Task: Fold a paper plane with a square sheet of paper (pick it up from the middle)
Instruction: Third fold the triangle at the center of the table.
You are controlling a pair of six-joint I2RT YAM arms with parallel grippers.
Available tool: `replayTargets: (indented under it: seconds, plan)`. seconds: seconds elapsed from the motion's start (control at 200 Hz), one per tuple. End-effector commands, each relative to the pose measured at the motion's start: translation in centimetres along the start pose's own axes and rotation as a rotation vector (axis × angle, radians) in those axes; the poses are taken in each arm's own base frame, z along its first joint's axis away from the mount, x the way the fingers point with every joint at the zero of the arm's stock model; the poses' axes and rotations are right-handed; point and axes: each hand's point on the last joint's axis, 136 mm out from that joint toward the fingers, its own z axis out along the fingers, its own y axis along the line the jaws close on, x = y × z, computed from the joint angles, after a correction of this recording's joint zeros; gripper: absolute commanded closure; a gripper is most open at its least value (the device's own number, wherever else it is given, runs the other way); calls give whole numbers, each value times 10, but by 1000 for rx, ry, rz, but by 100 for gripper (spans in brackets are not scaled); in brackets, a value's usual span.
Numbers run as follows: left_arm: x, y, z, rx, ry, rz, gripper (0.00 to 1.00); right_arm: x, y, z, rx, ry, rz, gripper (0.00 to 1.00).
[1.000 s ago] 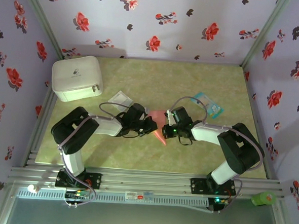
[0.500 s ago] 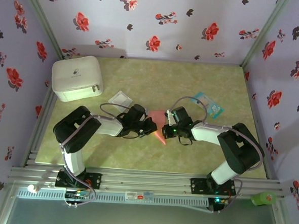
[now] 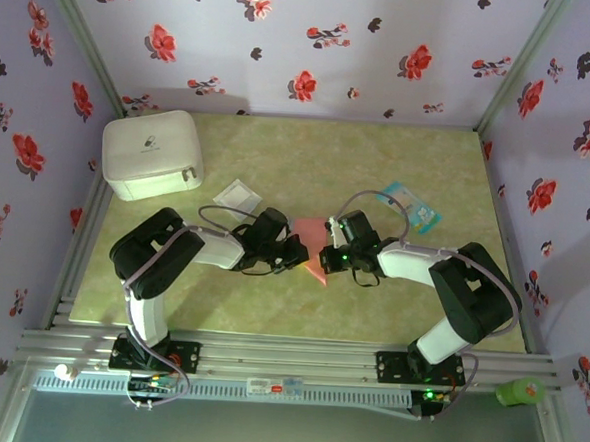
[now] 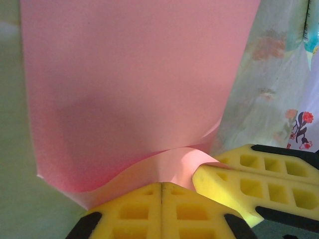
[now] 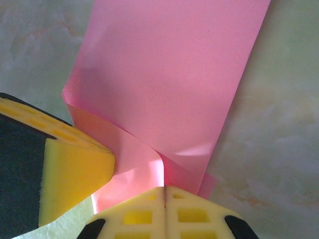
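The likeliest failure here is a tear or a crooked crease: the left gripper (image 3: 298, 251) and the right gripper (image 3: 325, 258) each have their fingers (image 4: 134, 209) pressed together on the pink paper (image 3: 313, 229), pinching it just beside one another, so any uneven pull or twist between the 2 arms could rip or buckle the thin sheet; the wrist views show it curling in a loose wave right at both pinches, which could set a stray fold if flattened carelessly; the paper sits mid-table (image 3: 370, 306), partly folded, while the white box (image 3: 151, 154), the translucent packet (image 3: 239, 194) and the teal-and-white packet (image 3: 413, 205) lie well apart and block nothing, so only the 2 grippers crowd each other
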Motion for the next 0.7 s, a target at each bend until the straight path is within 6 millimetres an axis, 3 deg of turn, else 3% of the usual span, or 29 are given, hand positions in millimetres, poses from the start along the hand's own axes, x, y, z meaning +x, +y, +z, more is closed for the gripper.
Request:
replayTargets:
  seconds: [0.0,0.15,0.295,0.43,0.56,0.695]
  plan:
    - [9,28,4,-98,20,4,100,11,-8,-1,28,43,30,97]
    - [9,29,5,-101,23,10,100,-4,3,-14,8,-1,38,87]
    - [9,29,6,-103,27,16,100,-14,-2,-35,73,-34,71,65]
    - [9,28,6,-103,29,17,100,-16,5,-50,41,-41,130,58]
    - [9,28,6,-103,28,18,100,-8,40,-50,-162,21,182,64]
    - [8,27,6,-100,27,20,100,7,66,-42,-307,132,224,84]
